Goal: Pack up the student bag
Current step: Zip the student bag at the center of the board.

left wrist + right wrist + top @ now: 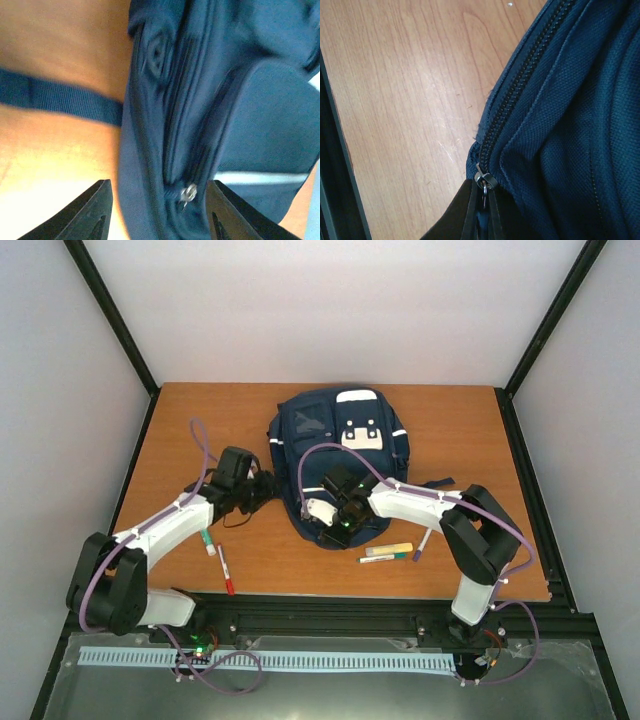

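The wooden surface [200,420] fills your workspace, and the student bag [340,440] lies flat on its middle toward the far edge, front pockets and white patches facing up. Both arms reach to the bag's near end, the left arm from the left side and the right arm over the bottom corner.

Your left fingers [92,215] stand apart. The bag's side edge and a metal zipper slider [188,192] sit between them, and neither finger is seen pressing the fabric. A dark strap [55,97] runs across the wood beside that edge.

Your right fingers [465,210] are closed together, pinching the zipper pull [483,189] that hangs from a slider at the end of a closed zipper track (the pull itself is mostly hidden between them).

Loose on the surface near the front edge:
- a red marker [226,571] and a green-capped one [208,540] by the left arm;
- a yellow highlighter [388,549], a thin green-tipped pen [385,558] and a purple-tipped pen [422,543] below the right arm.
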You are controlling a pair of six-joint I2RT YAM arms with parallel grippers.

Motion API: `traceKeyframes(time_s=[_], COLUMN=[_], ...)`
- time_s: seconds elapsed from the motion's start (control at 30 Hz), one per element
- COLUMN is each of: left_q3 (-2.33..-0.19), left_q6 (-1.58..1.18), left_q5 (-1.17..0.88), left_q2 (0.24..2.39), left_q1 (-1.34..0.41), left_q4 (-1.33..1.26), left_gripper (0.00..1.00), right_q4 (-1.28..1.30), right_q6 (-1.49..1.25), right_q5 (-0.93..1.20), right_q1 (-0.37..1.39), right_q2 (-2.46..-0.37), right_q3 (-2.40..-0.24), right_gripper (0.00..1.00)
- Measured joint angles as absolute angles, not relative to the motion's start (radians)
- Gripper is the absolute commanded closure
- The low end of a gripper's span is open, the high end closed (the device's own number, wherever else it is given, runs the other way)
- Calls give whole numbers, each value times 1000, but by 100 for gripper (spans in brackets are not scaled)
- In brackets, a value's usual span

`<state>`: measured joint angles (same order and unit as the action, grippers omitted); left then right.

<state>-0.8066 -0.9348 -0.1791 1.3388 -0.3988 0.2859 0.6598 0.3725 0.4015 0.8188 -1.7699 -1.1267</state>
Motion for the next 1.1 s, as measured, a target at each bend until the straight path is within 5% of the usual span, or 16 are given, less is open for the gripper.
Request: traceKeyframes(time_s=[0.17, 0.73, 1.1], left_q3=[-753, -757, -723], left_q6=[-946, -1017, -1059], left_q5=[-241, -235, -232], left_q2=[1337, 1452, 1457], left_q1=[-455, -586, -594], left_q4=[305, 226, 206], left_gripper=[44, 72, 69], right_q4=[654, 653, 648], right_q6=[366, 338, 331], right_q5=[404, 422, 424], right_q1=[819, 817, 817], right_q2=[-1770, -1789, -1789], right_q3=[-1127, -1131, -1131], right_gripper=[97, 97, 97])
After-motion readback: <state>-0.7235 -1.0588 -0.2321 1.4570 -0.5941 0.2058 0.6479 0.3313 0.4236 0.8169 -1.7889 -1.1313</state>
